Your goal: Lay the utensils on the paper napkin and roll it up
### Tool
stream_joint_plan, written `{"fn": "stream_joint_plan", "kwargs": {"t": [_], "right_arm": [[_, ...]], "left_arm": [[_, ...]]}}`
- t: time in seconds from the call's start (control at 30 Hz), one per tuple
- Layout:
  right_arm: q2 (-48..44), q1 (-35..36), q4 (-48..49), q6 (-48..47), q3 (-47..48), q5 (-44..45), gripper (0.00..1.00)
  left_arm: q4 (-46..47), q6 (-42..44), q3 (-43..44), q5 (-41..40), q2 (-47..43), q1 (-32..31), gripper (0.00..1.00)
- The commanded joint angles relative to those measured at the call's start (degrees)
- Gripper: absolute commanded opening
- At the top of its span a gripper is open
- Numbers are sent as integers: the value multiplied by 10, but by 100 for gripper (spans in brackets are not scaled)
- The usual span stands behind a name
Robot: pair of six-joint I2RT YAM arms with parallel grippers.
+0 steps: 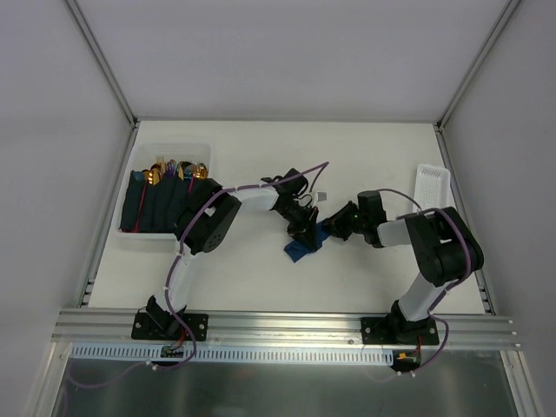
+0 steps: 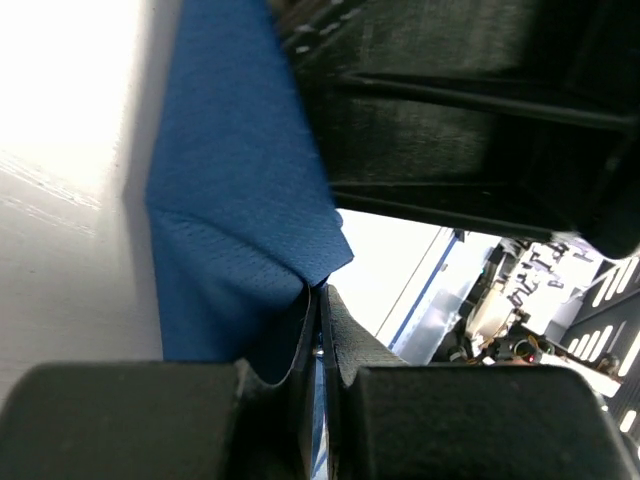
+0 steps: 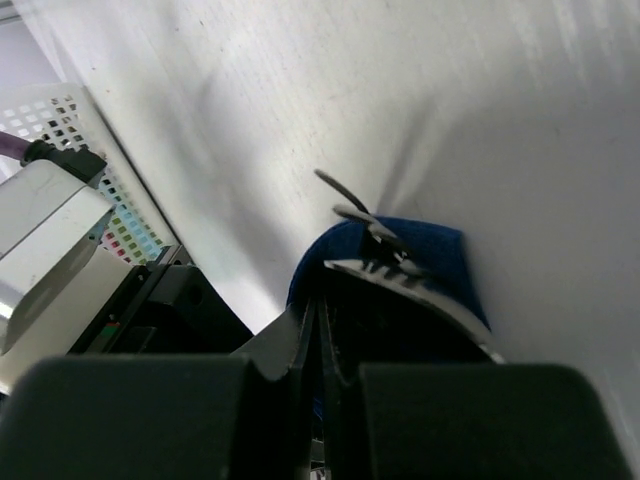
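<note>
The dark navy paper napkin (image 1: 300,252) lies bunched at the table's middle, between my two grippers. In the left wrist view the napkin (image 2: 230,200) hangs in folds, and my left gripper (image 2: 322,300) is shut on its edge. My left gripper (image 1: 306,233) sits just left of my right gripper (image 1: 333,229). In the right wrist view the silver utensils (image 3: 400,275) show fork tines and tips sticking out of the napkin (image 3: 445,250). My right gripper (image 3: 318,310) is shut there, with a strip of blue between its jaws. The utensil handles are hidden.
A clear bin (image 1: 130,161) at the back left holds several dark blue rolls with gold cutlery heads (image 1: 174,169). A white perforated basket (image 1: 432,187) stands at the right edge. A small grey square (image 1: 321,197) lies behind the grippers.
</note>
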Motion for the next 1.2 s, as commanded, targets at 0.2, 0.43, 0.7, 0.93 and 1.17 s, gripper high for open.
{"fn": "stream_joint_plan", "kwargs": {"t": [0.2,0.43,0.7,0.93,1.17], "right_arm": [[-80,-6,-244,-108,60,58,19],[-145,-15,-307,-145,82,62,20],[-118,-22,-293,-165,104,32,13],[-54,-22,-247,-152,118,6,10],[-31,-22,-242,-149,99,17,6]], "left_arm": [[-22,-26,-34,-103,9,12,0],[-22,-25,-37,-96,12,21,0],[-22,-14,-39,-90,11,23,0],[-22,-10,-37,-91,8,23,0],[-24,0,-37,-90,2,22,0]]}}
